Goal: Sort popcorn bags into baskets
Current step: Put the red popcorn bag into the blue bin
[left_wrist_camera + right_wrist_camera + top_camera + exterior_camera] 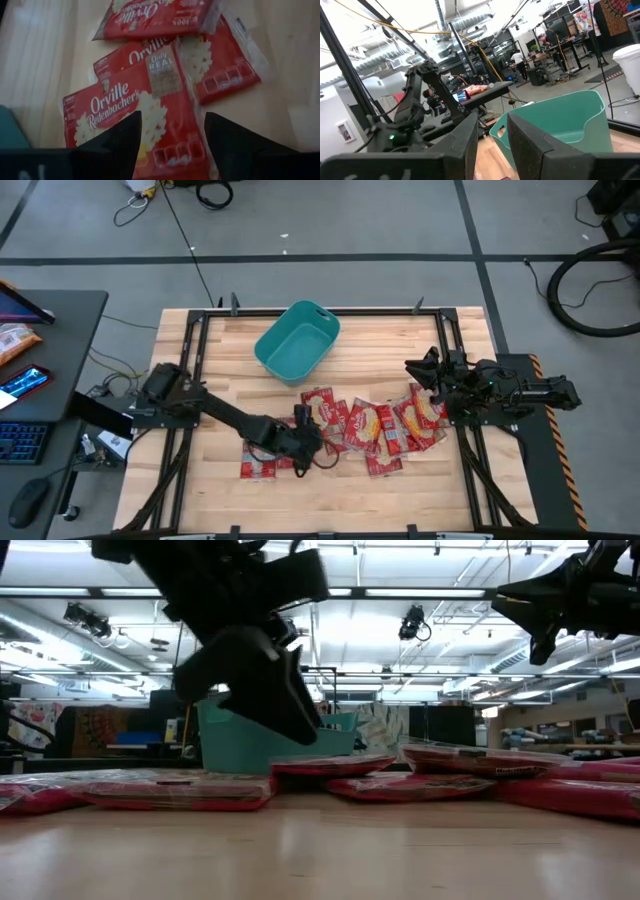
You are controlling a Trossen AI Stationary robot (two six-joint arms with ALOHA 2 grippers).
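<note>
The left arm is reaching low across the surface, its dark two-finger left gripper (pixel 305 430) holding its fingers (pixel 120 145) spread apart. The right gripper (pixel 425 370) is hovering raised, fingers seemingly parted a little.

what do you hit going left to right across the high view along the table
left gripper low over the red flat popcorn bags → teal plastic rectangular tub, farther back → right gripper at the table's right edge
</note>
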